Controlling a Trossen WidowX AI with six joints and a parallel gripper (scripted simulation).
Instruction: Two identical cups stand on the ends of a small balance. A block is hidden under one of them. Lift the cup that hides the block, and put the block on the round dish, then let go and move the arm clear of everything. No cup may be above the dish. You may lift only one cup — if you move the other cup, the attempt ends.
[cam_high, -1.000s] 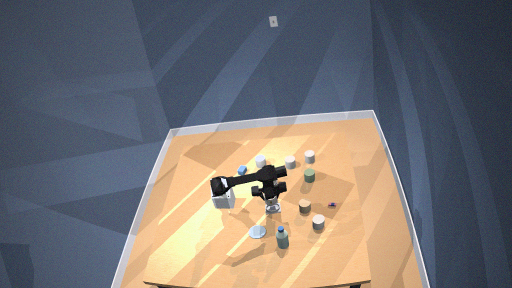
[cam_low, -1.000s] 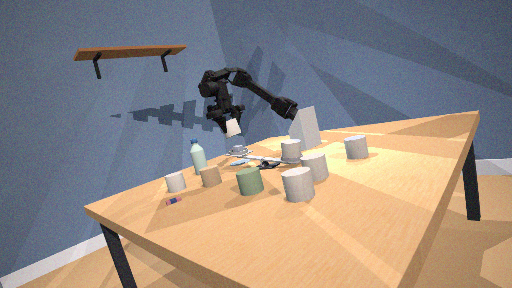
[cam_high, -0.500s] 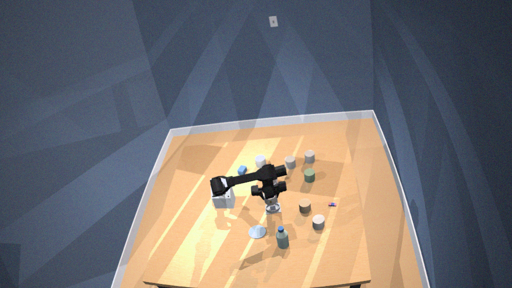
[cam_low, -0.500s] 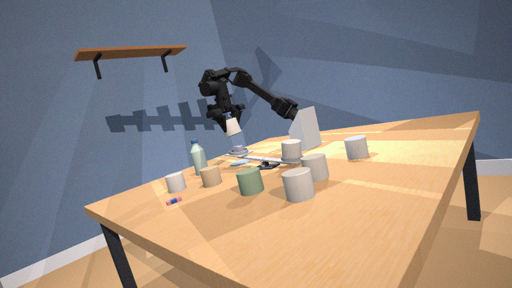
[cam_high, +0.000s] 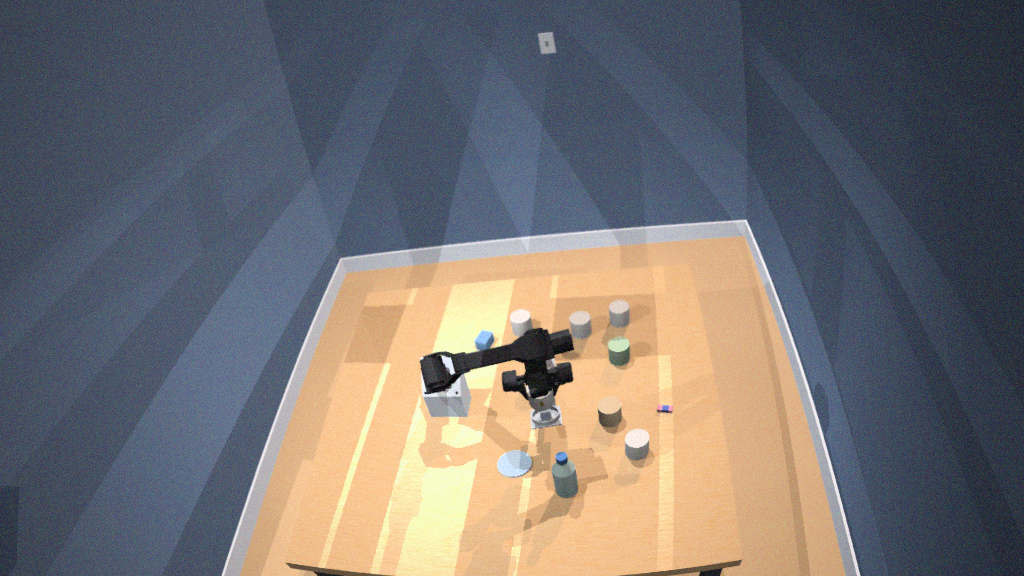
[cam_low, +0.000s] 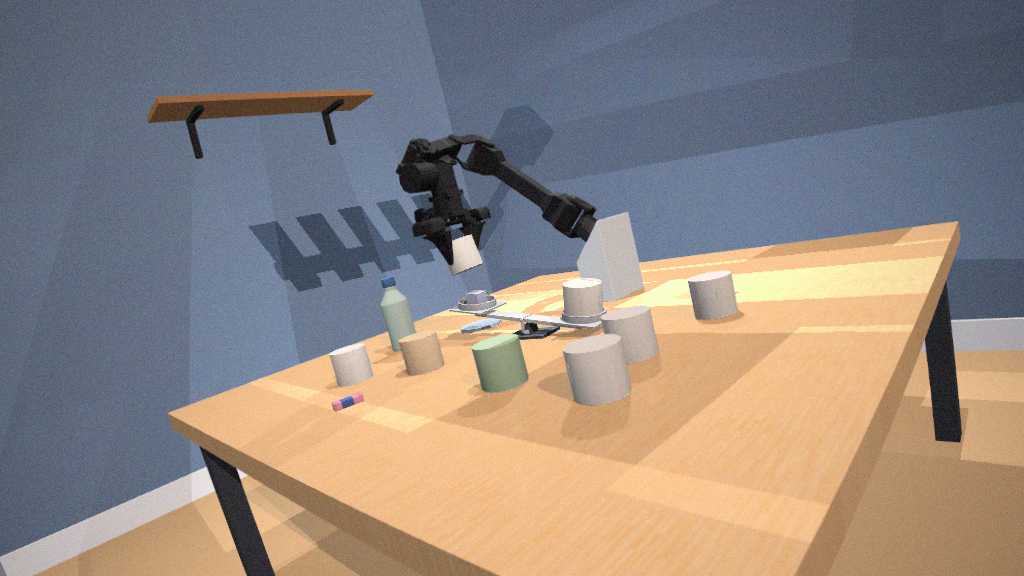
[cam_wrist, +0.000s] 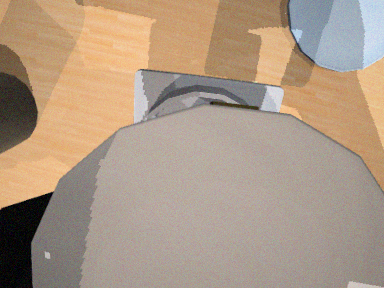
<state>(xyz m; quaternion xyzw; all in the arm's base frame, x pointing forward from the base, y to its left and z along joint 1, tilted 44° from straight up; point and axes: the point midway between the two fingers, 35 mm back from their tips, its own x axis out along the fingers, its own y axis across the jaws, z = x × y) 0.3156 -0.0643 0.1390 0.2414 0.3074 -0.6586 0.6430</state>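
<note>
My gripper (cam_low: 464, 253) is shut on a pale cup (cam_low: 466, 255) (cam_wrist: 225, 200), held tilted in the air above the raised end of the balance (cam_low: 509, 316) (cam_wrist: 273, 100). A small grey block (cam_low: 476, 296) (cam_high: 546, 416) sits uncovered in the ring on that end, below the cup and apart from it. The other pale cup (cam_low: 582, 299) stands upright on the lowered end. The round light-blue dish (cam_high: 514, 463) (cam_low: 481, 325) (cam_wrist: 340, 35) lies flat on the table near the raised end, with nothing on it. In the wrist view the held cup hides the block.
A bottle (cam_high: 564, 480) (cam_low: 398, 320) stands near the dish. A tan cup (cam_high: 609, 413) (cam_low: 421, 353), green cup (cam_high: 618, 352) (cam_low: 499, 363) and several pale cups stand around the balance. An eraser-like piece (cam_high: 665, 409) (cam_low: 348, 401) and blue cube (cam_high: 484, 340) lie farther out.
</note>
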